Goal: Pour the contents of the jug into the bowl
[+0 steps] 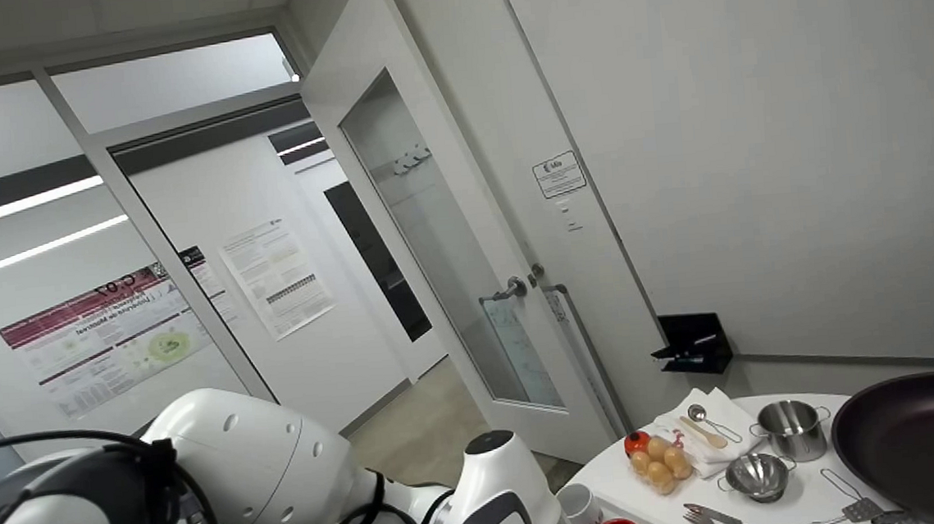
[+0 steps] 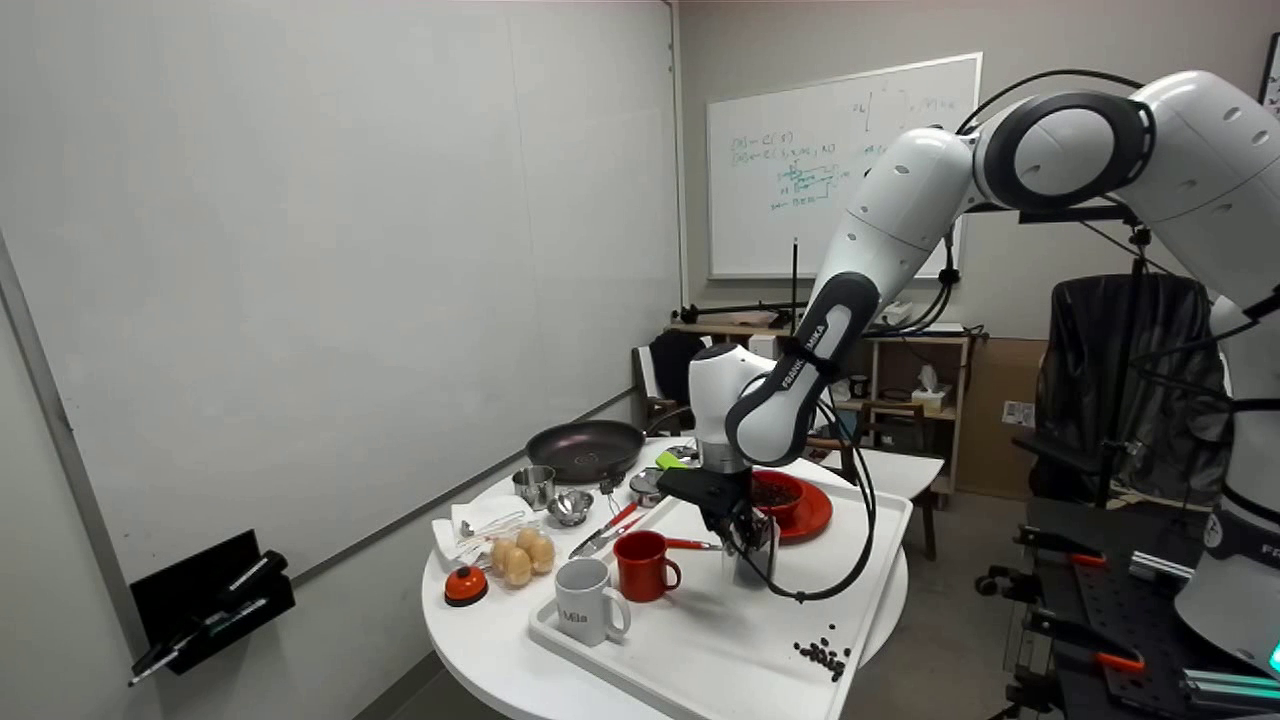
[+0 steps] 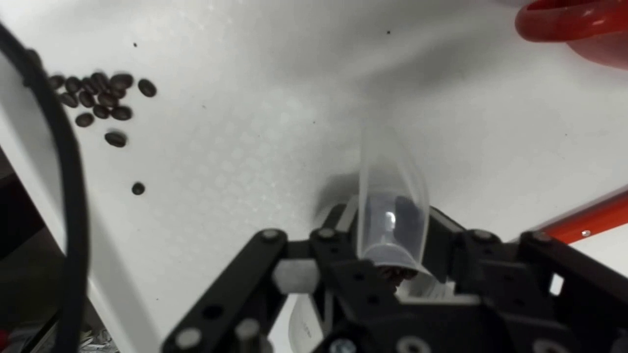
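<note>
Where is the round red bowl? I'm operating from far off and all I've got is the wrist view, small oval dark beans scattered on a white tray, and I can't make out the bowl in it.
Observer: In an exterior view, the round red bowl stands on a flat, round red plate.
Operator: Is there anything in the bowl?
Observer: Yes, dark, bean-like pieces lie inside it.
Operator: Anything large to keep clear of?
Observer: A round, dark-coated frying pan, off the tray; it shows in both exterior views.

Lab: robot arm [image 2: 890, 215], scribbled whiteboard [image 2: 780, 240]
</note>
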Controlling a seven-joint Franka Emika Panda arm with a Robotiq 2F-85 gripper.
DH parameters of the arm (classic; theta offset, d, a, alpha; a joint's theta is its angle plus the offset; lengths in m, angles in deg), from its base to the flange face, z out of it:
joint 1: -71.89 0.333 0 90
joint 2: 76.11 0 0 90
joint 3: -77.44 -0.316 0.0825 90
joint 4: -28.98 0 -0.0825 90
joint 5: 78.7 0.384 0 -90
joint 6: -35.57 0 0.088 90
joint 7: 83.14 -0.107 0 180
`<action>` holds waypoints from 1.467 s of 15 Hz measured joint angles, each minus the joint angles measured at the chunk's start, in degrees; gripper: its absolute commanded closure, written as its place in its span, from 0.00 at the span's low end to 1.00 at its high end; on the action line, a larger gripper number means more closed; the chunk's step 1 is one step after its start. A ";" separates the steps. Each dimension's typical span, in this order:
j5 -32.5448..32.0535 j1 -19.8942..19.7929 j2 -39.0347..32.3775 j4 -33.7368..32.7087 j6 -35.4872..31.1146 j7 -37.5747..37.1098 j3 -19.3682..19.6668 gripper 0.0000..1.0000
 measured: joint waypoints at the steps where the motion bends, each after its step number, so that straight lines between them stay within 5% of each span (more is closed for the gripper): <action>1: 0.01 -0.23 0.01 0.00 0.28 0.17 -0.32 0.98; 6: 0.20 -1.32 0.10 0.00 0.86 1.19 -1.60 0.95; 7: 0.24 -1.50 0.14 0.00 0.97 1.33 -1.77 0.71; 9: 0.55 -1.87 0.21 0.00 1.45 1.47 -2.13 0.67; 17: 0.76 -2.48 0.33 0.00 1.82 3.34 -2.75 0.08; 18: 0.81 -2.55 0.42 0.00 1.82 3.55 -2.85 0.22; 19: 0.84 -2.63 0.58 0.00 1.81 3.73 -2.94 0.47; 22: 0.91 -2.88 1.16 0.00 1.81 4.56 -3.05 0.55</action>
